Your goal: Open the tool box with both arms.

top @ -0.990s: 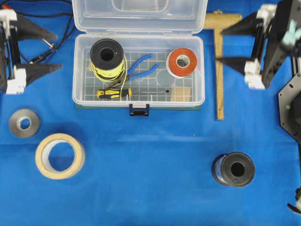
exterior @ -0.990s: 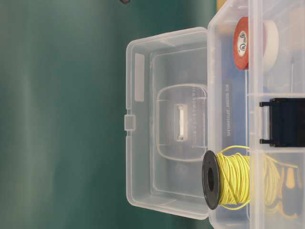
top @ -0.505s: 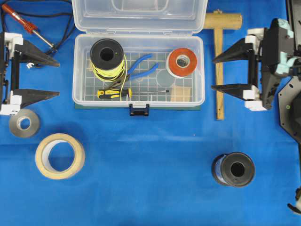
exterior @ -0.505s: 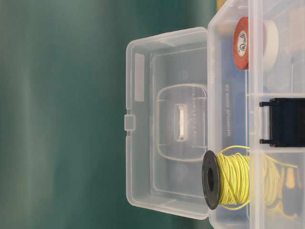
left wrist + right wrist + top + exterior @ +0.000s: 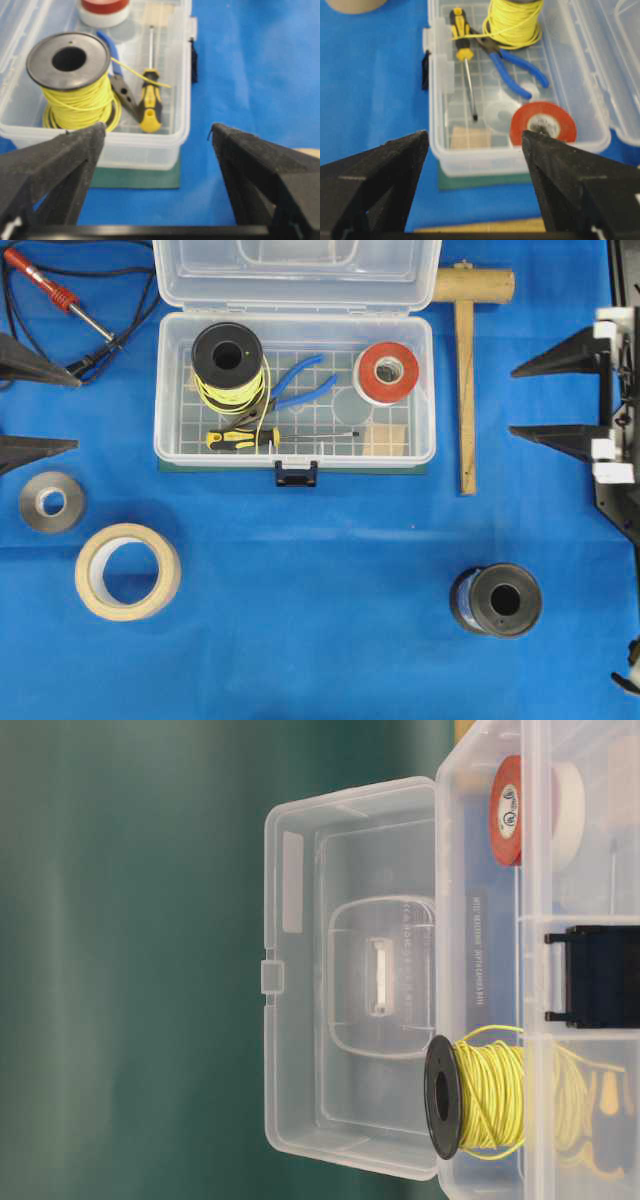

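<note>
Both arms have backed way off to the sides since a second ago. Left black gripper (image 5: 30,405) now only pokes its pointed fingertips in at the left edge, right black gripper (image 5: 545,400) sits at the far right, and both have their jaws spread wide with nothing in them. Big clear plastic tool box (image 5: 295,455) hasn't budged: it sits at the top middle of the blue worktop (image 5: 320,570), lid flipped back, dark latch hanging at the front. Inside you can see a black spool of yellow wire (image 5: 228,362), blue-handled pliers (image 5: 300,380), a yellow-and-black screwdriver (image 5: 240,437) and a red tape roll (image 5: 388,371). Wooden mallet (image 5: 467,370) lies just right of the box.
</note>
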Tool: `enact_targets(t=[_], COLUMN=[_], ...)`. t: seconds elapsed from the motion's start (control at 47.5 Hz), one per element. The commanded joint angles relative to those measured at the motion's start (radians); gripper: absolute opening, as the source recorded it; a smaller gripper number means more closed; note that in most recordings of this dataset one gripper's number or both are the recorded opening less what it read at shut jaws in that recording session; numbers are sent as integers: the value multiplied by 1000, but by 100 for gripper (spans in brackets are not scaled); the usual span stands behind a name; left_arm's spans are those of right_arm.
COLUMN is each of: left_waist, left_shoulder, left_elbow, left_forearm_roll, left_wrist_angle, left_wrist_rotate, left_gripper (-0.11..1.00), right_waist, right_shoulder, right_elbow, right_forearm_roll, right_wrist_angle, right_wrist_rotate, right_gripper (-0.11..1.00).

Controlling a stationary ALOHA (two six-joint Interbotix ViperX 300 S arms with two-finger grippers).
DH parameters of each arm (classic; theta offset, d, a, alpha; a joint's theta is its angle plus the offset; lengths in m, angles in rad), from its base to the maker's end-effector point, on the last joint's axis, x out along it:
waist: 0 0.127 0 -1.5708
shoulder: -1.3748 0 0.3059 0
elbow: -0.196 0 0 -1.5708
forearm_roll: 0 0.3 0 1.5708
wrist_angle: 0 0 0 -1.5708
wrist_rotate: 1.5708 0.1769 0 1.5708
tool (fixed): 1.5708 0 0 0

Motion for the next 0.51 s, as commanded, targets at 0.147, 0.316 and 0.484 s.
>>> enact_targets(t=[0.147, 0.316, 0.484], left_waist=[-3, -3, -3], left_shoulder=[-57, -58, -58], left_elbow=[43, 41, 41], left_forearm_roll=[-3, -3, -3], left_wrist_angle=[-9, -8, -6], left_wrist_rotate=[0, 0, 0], left_gripper=[83, 83, 83], right_waist=[2, 0, 0], right_shoulder=[-64, -69, -69], right_elbow=[77, 84, 84], right_forearm_roll=[5, 6, 5], right_wrist_angle=[-31, -41, -41], right_wrist_rotate=[2, 2, 2], right_gripper=[77, 77, 77])
